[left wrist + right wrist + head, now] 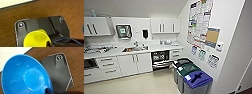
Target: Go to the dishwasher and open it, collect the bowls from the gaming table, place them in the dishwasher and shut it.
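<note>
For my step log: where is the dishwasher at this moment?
In the head view, the dishwasher stands open under the white counter, right of the sink and its cabinet doors, left of the drawers.

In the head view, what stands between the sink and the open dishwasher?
In the head view, a white double-door cabinet stands below the sink, left of the dishwasher.

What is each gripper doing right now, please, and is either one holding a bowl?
Left gripper: shut on the yellow bowl, gripping its rim.
Right gripper: shut on the blue bowl, gripping its rim.
</note>
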You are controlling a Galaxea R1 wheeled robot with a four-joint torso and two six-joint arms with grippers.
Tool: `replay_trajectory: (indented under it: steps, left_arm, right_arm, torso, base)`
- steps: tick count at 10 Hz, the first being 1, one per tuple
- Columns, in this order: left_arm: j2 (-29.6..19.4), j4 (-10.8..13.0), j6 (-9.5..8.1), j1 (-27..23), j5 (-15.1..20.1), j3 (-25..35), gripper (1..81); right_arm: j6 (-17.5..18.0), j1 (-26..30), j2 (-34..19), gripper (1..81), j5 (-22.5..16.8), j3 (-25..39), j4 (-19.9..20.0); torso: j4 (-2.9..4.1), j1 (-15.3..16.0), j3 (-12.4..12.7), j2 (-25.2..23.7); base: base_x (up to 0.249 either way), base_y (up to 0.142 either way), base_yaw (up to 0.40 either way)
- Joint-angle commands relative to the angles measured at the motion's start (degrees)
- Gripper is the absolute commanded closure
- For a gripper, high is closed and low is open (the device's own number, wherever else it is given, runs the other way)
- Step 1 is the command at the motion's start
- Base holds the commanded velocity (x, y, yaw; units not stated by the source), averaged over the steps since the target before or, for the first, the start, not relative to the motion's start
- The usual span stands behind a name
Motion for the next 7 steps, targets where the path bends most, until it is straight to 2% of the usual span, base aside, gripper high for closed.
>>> replay_trajectory:
  steps: [1,7]
  left_arm:
    - [-0.8,0.0,0.37,-3.8,3.0,0.6,81.1]
    - [-0.9,0.0,0.37,-3.9,2.7,0.6,81.1]
  right_arm:
    - [-0.5,2.9,0.4,81.1,-1.4,0.7,-1.6]
    - [-0.5,2.8,0.4,81.1,-1.3,0.7,-1.5]
  torso:
    - [0.00,0.0,0.0,0.0]
    - [0.00,0.0,0.0,0.0]
  base:
    - [0.116,0.070,0.000]
    - [0.117,0.070,0.000]
